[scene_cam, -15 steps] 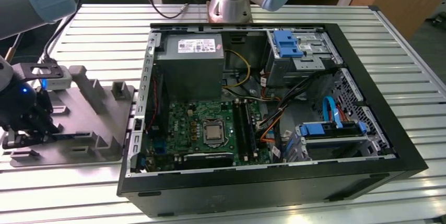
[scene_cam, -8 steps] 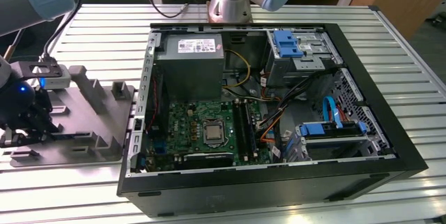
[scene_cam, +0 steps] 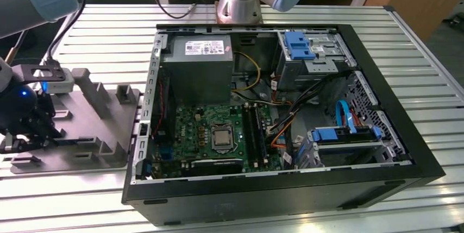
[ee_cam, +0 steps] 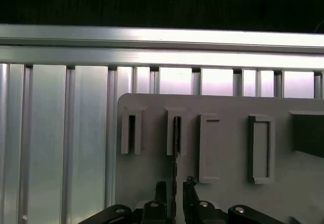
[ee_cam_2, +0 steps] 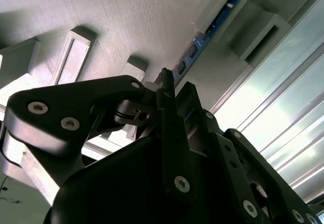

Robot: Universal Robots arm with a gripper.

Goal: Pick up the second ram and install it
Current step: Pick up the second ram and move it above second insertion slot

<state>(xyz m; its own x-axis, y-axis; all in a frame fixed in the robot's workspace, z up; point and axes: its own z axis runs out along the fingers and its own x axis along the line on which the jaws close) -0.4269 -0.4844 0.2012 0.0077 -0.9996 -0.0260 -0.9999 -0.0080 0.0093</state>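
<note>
Hovering at the exterior view's far left, my gripper (scene_cam: 30, 135) hangs over the grey parts tray (scene_cam: 94, 119), which lies on the slatted metal table (scene_cam: 108, 32) just beside the open computer case (scene_cam: 290, 189).

In the first wrist view the second ram (ee_cam: 177, 133) stands on its long edge in one of the tray's (ee_cam: 228, 107) narrow slots, close to the tray's edge nearest the bright table slats (ee_cam: 61, 133). My gripper (ee_cam: 174, 187) straddles the stick: the jaws are slightly apart, one on each side, with a thin sliver of gap showing on both sides, so nothing is clamped. In the second wrist view the stick (ee_cam_2: 202, 41) shows as a bluish strip running out of its slot toward my gripper (ee_cam_2: 177, 84).

Further along to the exterior view's right, inside the case, the grey power supply (scene_cam: 195, 70) sits at the far end with the green motherboard (scene_cam: 195, 130) below it. Beyond them, against the case's right side, is a blue drive cage (scene_cam: 299, 45), and nearer the camera a blue cable (scene_cam: 344, 116).
</note>
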